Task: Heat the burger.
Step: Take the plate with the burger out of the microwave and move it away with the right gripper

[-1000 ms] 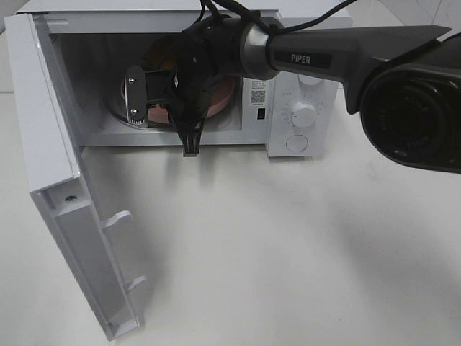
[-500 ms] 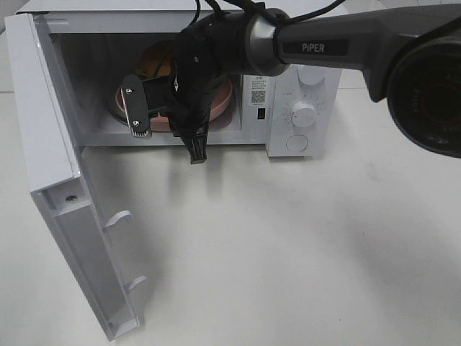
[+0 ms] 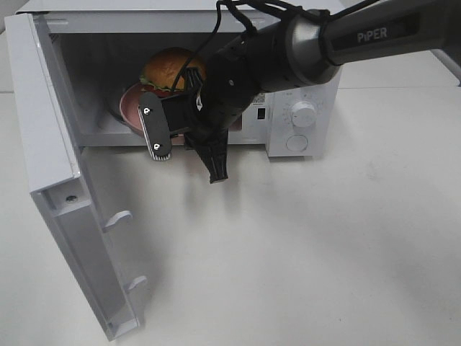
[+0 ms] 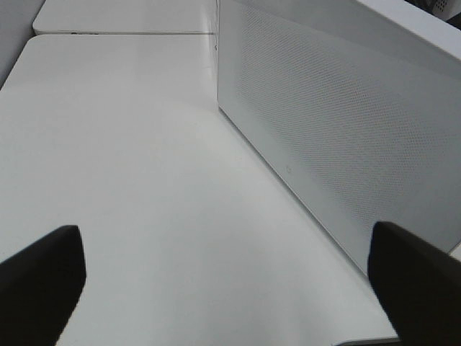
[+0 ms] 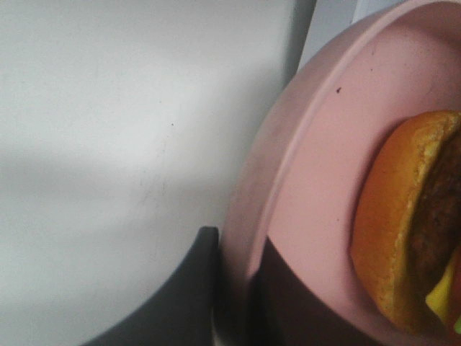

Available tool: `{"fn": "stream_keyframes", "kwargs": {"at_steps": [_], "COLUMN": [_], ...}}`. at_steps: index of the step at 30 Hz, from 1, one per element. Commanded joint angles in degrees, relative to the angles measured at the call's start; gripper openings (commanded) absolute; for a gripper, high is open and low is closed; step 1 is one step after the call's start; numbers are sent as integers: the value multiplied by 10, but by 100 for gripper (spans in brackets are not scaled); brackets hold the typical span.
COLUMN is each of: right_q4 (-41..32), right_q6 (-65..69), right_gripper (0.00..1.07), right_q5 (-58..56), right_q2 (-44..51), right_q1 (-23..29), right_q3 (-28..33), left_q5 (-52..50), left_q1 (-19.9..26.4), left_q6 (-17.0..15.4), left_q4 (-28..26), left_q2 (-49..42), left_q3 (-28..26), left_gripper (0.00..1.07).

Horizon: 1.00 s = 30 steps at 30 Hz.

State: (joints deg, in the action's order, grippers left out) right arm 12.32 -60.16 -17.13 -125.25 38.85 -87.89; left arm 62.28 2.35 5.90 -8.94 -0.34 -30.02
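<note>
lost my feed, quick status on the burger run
Right tool shut on pink plate rim. Burger on plate, inside open microwave. Left tool open, empty. Door open.

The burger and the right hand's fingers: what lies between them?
Bare pink plate; the right wrist view shows the fingers pinching its rim, the burger farther in.

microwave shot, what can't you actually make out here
- Pink plate: in the exterior high view the right gripper and its arm cover most of it; the right wrist view cuts it off at the edges.
- Burger: lower layers hidden behind that arm; cropped in the right wrist view.
- Left gripper: only two dark fingertips show, in the left wrist view.
- Microwave dial markings: too small to read.
</note>
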Motion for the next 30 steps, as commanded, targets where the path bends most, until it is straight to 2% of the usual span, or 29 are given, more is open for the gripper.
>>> {"fn": "stream_keyframes", "kwargs": {"at_steps": [1,4,8,10,16,30], "right_q4": [23,23,23,24,35,37], "right_q6": [-10,-10,-11,-11,-23,-23], "right_gripper": [0,0,0,0,0,0], "right_q5": [82,117,176,179,223,280], "right_q2": [46,62,99,106,148,230], "right_q1": [1,1,1,1,1,1], "right_q3": [40,68,139,148,231,345], "left_q5": [-6,-6,-6,-6,-6,-6], "left_q1": [-1,-1,-1,-1,-1,-1], "left_q6": [1,1,1,1,1,1], "left_q4": [-2,-2,-2,-2,-2,-2], "left_q2": [-9,-9,-9,-9,-9,-9], "left_q3": [2,2,2,2,2,2], "left_gripper": [100,100,100,100,100,100]}}
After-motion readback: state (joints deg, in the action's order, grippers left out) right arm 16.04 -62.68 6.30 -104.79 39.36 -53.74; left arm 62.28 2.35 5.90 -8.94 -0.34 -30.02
